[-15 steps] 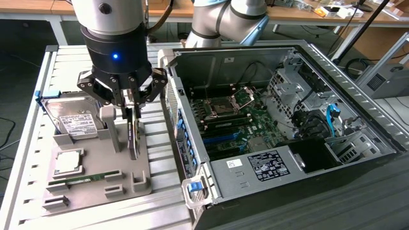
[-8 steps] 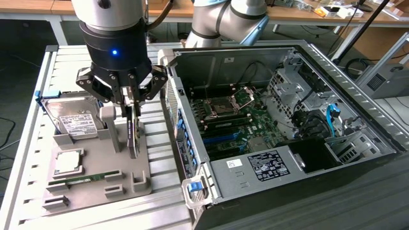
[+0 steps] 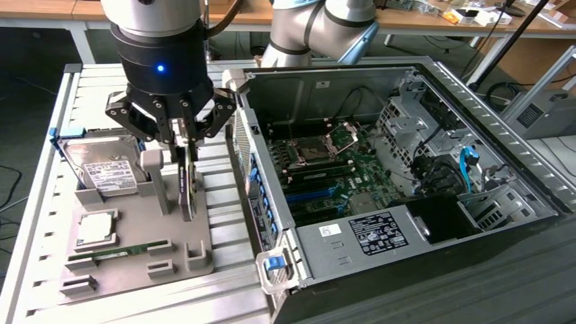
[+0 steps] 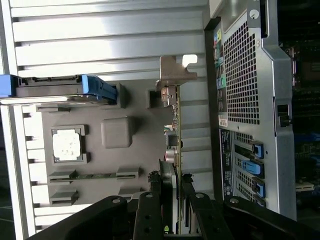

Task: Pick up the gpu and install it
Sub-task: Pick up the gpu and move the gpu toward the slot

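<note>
over a grey plastic parts tray [image 3: 135, 270], exterior view: a black two-finger gripper [image 3: 185, 138] clamps the top edge of the thin dark gpu card [image 3: 188, 192], upright beside an open computer case [image 3: 490, 111]. wrist view: fingers [image 4: 152, 187] pinch the card, with its silvery metal bracket [image 4: 175, 75] at the far end.

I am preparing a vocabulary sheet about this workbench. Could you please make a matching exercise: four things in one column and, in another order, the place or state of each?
Things
1. gpu
2. hard drive
3. memory stick
4. computer case

Places or states
a. stands on edge in the grey tray
b. stands open, on the exterior view's right
c. on edge between the fingers of the gripper
d. leans in a holder, white label showing

Pairs: 1-c; 2-d; 3-a; 4-b
</note>
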